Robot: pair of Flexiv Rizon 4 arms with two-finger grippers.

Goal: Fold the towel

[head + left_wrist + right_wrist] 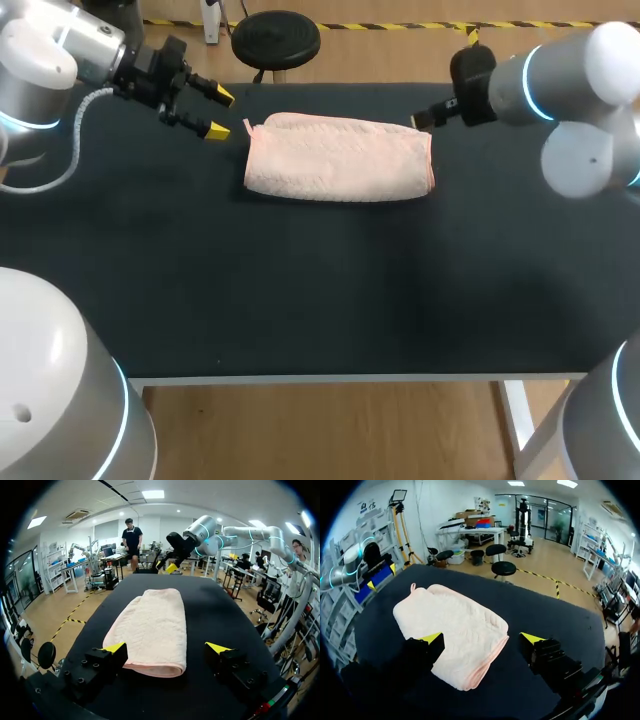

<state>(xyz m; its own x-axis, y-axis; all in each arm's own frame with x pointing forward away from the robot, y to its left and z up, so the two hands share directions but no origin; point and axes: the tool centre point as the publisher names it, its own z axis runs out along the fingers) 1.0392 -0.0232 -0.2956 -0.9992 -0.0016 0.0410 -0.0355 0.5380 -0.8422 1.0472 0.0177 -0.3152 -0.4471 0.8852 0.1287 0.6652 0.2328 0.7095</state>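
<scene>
A pale pink towel (338, 158) lies folded into a long thick pad on the far half of the black table (300, 300). My left gripper (220, 113) hovers open just off the towel's left end, yellow tips apart. My right gripper (446, 80) hangs open beside the towel's right end. In the left wrist view the towel (152, 625) stretches away ahead of my own gripper (166, 647), its near end between the spread fingers without touching them. The right wrist view shows the towel (451, 622) ahead of that gripper (481, 638), one end between its fingers, also untouched.
The towel's small hanging loop (413, 586) sticks out at its far left corner. Bare black tabletop fills the whole near half up to the front edge (350, 378). Each wrist view shows the other arm's gripper (172, 562) (380, 575) beyond the towel.
</scene>
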